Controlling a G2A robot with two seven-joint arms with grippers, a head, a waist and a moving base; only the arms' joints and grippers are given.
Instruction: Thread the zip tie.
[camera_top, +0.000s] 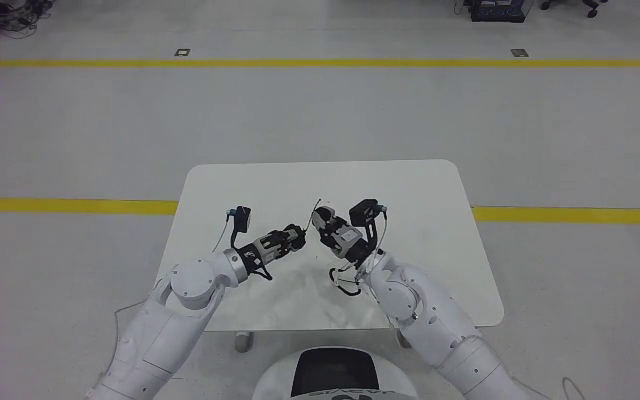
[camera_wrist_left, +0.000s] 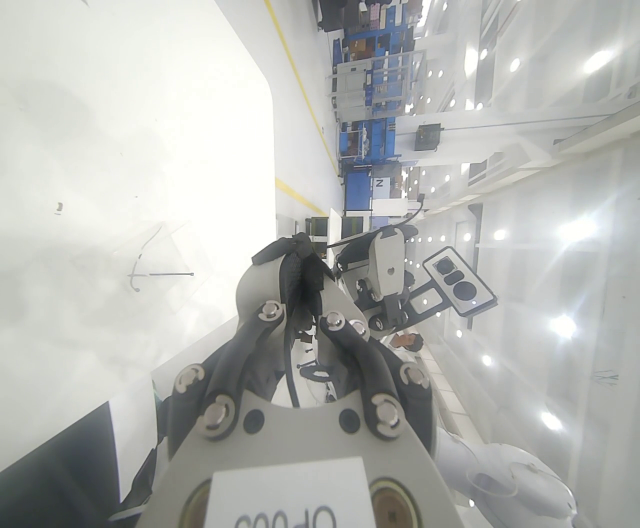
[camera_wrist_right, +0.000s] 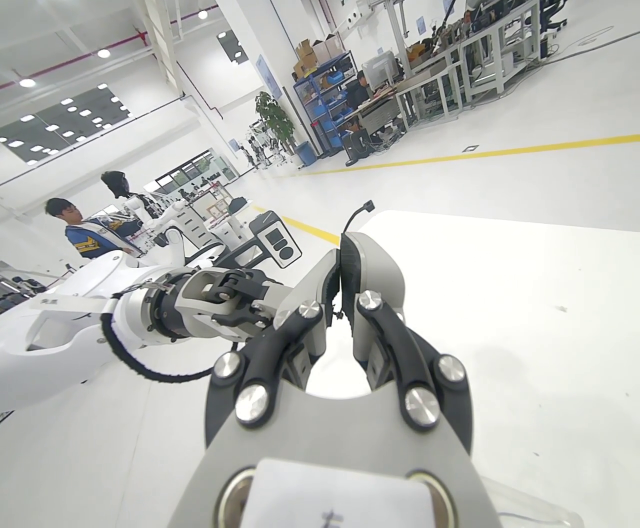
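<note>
A thin black zip tie (camera_wrist_right: 356, 215) sticks out past my right gripper (camera_wrist_right: 341, 252), which is shut on it, with the tie's square head at the free end. In the top view the right gripper (camera_top: 319, 214) hovers over the middle of the white table (camera_top: 420, 200), and the left gripper (camera_top: 298, 238) sits close beside it, tips nearly meeting. In the left wrist view the left gripper (camera_wrist_left: 300, 250) is shut, and a black strip of the zip tie (camera_wrist_left: 350, 240) runs from its fingertips towards the other gripper.
Two loose zip ties (camera_wrist_left: 165, 274), one dark and straight, one pale and curved, lie on the table beyond the left gripper. A clear plastic piece (camera_wrist_right: 530, 500) lies near the right wrist. The table has rounded corners and bare room all around the grippers.
</note>
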